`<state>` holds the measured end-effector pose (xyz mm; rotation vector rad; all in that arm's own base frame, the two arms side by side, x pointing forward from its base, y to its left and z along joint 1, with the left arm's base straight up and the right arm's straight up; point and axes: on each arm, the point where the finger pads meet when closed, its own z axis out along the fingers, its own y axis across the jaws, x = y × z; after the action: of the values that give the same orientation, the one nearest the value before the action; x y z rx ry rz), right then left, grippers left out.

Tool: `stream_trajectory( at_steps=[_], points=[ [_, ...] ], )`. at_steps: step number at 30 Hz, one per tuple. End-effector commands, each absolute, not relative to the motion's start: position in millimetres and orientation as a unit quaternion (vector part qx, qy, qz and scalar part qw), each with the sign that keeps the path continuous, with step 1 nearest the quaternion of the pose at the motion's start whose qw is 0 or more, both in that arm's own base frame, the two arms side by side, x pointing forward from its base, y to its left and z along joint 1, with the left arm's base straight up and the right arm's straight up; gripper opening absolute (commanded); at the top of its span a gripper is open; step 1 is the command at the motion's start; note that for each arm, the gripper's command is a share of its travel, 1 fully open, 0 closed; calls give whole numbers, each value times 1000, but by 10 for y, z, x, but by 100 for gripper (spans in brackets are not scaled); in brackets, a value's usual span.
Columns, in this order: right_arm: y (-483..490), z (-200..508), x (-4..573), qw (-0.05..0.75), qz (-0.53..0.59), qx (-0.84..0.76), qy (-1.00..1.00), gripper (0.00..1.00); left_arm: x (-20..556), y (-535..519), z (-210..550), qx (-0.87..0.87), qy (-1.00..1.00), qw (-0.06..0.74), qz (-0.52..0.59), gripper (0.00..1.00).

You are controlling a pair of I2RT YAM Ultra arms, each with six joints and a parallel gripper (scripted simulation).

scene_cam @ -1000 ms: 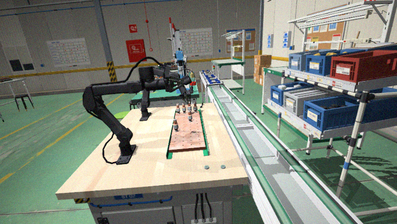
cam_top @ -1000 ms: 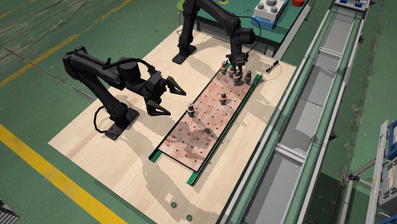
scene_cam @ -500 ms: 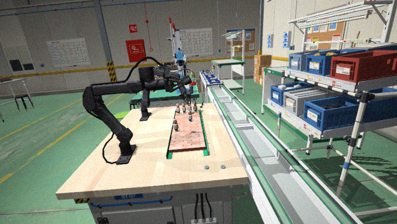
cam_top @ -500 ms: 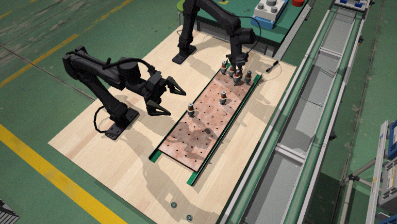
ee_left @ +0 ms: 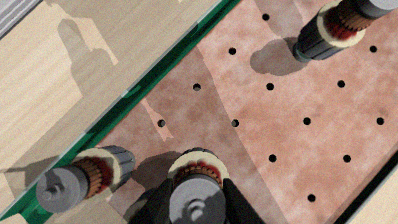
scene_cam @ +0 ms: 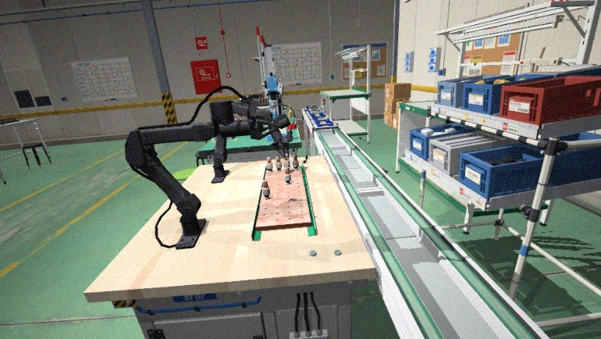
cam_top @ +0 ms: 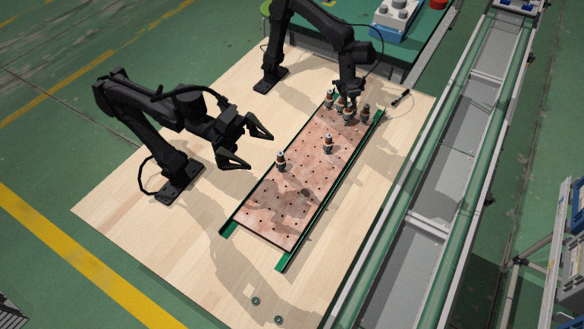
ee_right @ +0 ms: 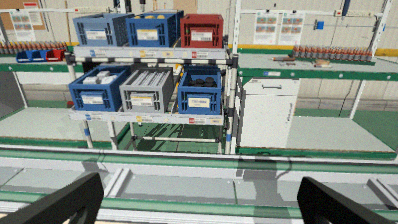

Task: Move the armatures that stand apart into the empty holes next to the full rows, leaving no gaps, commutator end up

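Closely, other armatures [cam_top: 364, 114] [scene_cam: 295, 162] [ee_left: 102, 172] flank the left claw [cam_top: 350, 102] [scene_cam: 286, 153] [ee_left: 197, 188] and its armature [cam_top: 347, 114] [scene_cam: 286, 163] [ee_left: 197, 204].

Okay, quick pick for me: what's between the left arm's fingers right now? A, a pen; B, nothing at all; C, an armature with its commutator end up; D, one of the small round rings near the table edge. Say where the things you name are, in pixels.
C: in the left wrist view, the left arm's fingers [cam_top: 348, 107] flank an armature [ee_left: 198, 200] whose copper commutator faces the camera above the board [cam_top: 300, 163] [scene_cam: 285, 201] [ee_left: 320, 140].
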<state>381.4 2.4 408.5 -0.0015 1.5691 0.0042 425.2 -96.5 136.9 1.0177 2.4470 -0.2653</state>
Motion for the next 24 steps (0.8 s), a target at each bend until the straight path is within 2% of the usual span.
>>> stream_trajectory(
  at_steps=[1,24],
  points=[
    [-1,4332,3734,725,2,7,688,100,4379,-1020,1703,377,873,296,-91,1],
    [-1,4332,3734,725,2,7,688,100,4372,-970,1514,374,875,292,-92,1]
  ],
)
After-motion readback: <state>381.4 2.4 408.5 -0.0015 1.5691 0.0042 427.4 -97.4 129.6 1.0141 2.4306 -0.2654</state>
